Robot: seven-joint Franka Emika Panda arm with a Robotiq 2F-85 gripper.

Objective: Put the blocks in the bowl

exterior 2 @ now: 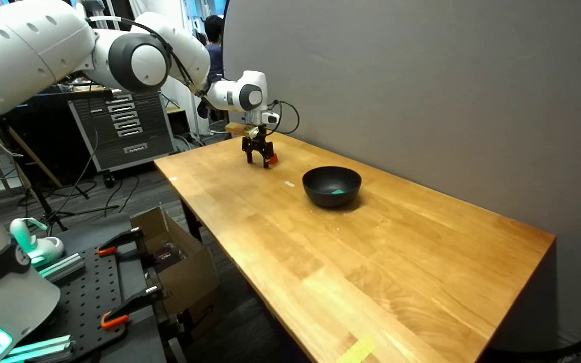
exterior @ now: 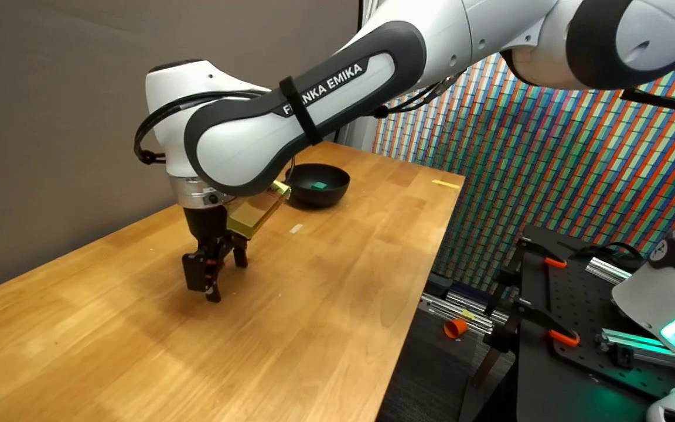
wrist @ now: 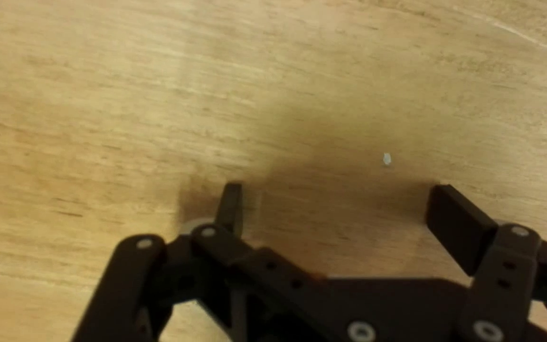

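The black bowl (exterior: 316, 201) stands on the table and shows in both exterior views (exterior 2: 322, 200). The green block (exterior: 319, 185) lies inside the bowl, also visible in an exterior view (exterior 2: 338, 191). The red block (exterior 2: 274, 159) is on the table right beside my gripper (exterior 2: 257, 162), partly hidden behind a finger. Small red patches show through the gripper links in an exterior view (exterior: 211, 262). In the wrist view, my gripper (wrist: 335, 204) is open with bare wood between the fingertips, low over the table. Only a faint orange-red smear (wrist: 319, 276) shows there, at the gripper's body edge.
The wooden table (exterior 2: 280, 227) runs along a grey wall (exterior 2: 421, 101). White tape (exterior: 296, 228) lies between gripper and bowl. Yellow tape (exterior: 446, 183) marks a table end. A black bench with clamps (exterior: 563, 337) stands beside the table at the robot's base.
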